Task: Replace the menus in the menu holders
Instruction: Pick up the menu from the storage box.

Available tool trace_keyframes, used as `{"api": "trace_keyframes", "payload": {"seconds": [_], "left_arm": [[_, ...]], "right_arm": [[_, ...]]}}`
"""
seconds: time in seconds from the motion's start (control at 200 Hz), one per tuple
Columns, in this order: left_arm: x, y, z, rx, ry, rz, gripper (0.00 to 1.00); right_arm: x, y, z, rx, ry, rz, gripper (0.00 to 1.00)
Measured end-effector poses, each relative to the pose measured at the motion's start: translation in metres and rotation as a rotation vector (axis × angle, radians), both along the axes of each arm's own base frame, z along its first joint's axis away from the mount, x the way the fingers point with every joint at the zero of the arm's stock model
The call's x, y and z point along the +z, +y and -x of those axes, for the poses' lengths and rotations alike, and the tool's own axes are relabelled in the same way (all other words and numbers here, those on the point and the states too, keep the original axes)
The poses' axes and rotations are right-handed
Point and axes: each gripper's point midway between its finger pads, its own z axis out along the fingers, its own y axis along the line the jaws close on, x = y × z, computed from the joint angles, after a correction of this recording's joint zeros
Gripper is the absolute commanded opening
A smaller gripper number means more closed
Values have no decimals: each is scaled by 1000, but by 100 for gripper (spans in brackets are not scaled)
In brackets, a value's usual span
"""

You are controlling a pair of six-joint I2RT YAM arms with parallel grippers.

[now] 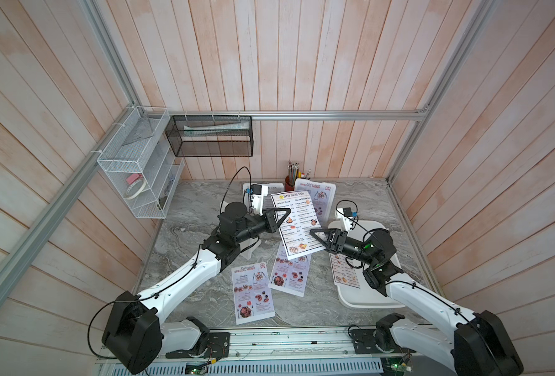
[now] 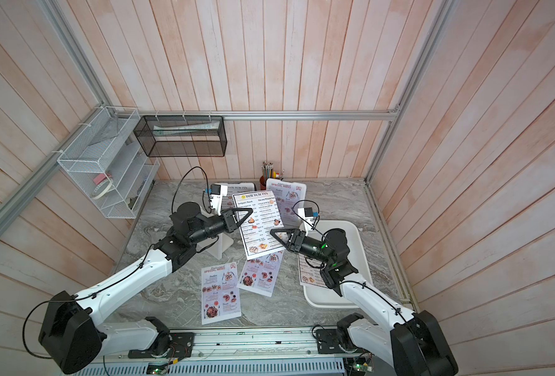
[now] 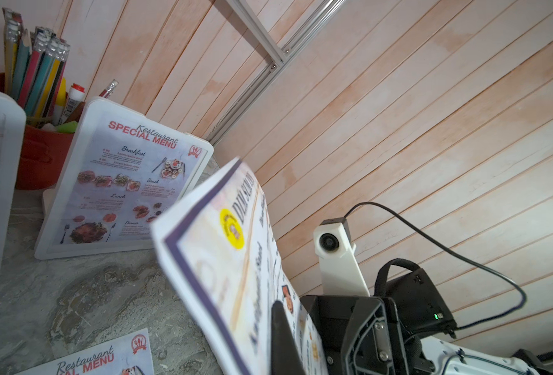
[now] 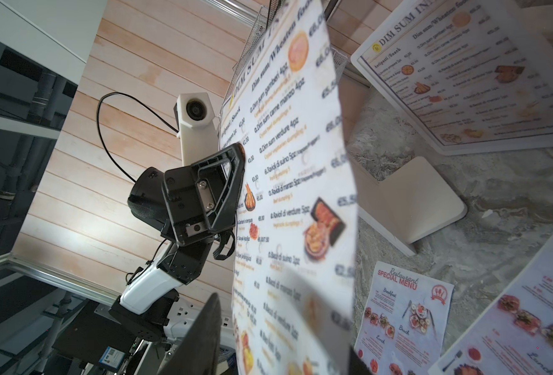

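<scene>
My left gripper is shut on the left edge of a DIM SUM INN menu, which it holds upright above the table. My right gripper is open, one finger on each side of that sheet's lower right edge. At the back, one menu holder carries a SPECIAL MENU sheet. Another holder carries a DIM SUM INN sheet. A third holder's white base shows under my left arm. Two SPECIAL MENU sheets lie flat on the table.
A white tray at the right holds a DIM SUM INN sheet, partly under my right arm. A red cup of pencils stands at the back wall. Wire baskets hang at the back left.
</scene>
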Motion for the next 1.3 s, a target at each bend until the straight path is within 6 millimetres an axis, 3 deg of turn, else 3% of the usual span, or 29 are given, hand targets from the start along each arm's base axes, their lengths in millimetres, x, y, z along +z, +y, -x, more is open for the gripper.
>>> {"api": "trace_keyframes", "payload": {"seconds": [0.22,0.365,0.625,0.915,1.075,1.3], "left_arm": [[27,-5,15,-90,-86,-33,0],[24,-2,28,-125,-107,-85,0],[21,2,52,-210,-124,-140,0],[26,1,72,-289,-141,-117,0],[25,0,76,-313,-140,-113,0],[21,-2,75,-325,-143,-124,0]], "right_arm": [[-20,-1,3,-3,-80,161,61],[-27,-7,12,-1,-163,252,65],[-10,-12,11,-6,-338,304,67],[3,3,-1,72,-440,268,67],[13,8,3,111,-478,214,58],[40,8,12,125,-527,129,31]]}}
